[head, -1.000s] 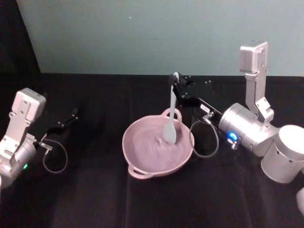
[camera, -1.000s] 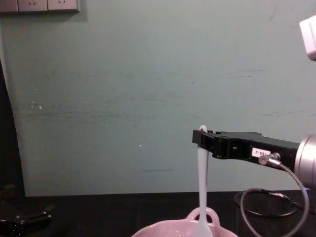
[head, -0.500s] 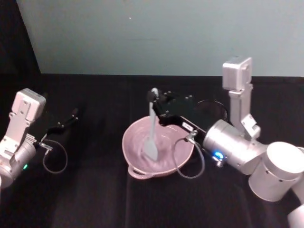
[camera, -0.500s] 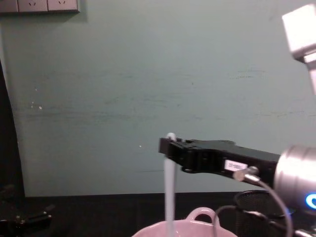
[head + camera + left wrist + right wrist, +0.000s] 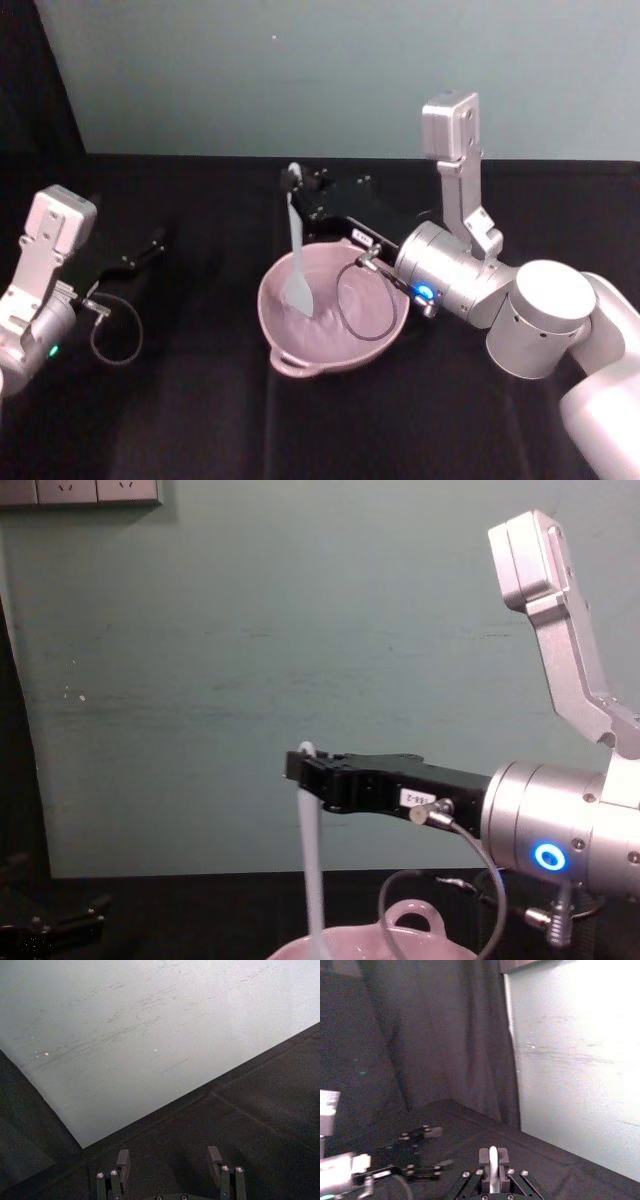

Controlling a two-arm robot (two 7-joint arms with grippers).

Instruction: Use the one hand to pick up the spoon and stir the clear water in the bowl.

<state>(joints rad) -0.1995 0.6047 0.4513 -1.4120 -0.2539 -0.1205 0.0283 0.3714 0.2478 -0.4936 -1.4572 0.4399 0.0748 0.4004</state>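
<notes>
Now we clench the spoon (image 5: pixel 297 260) by its handle tip in our right end effector (image 5: pixel 300 192), so the scoop dips at 9 o'clock in the bowl (image 5: pixel 262 300); left end effector (image 5: pixel 168 1151) rests released at 9 o'clock.

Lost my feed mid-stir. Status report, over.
Right end effector shut on spoon, scoop in bowl. Left end effector open, parked left. Wrist cable hangs over bowl.
</notes>
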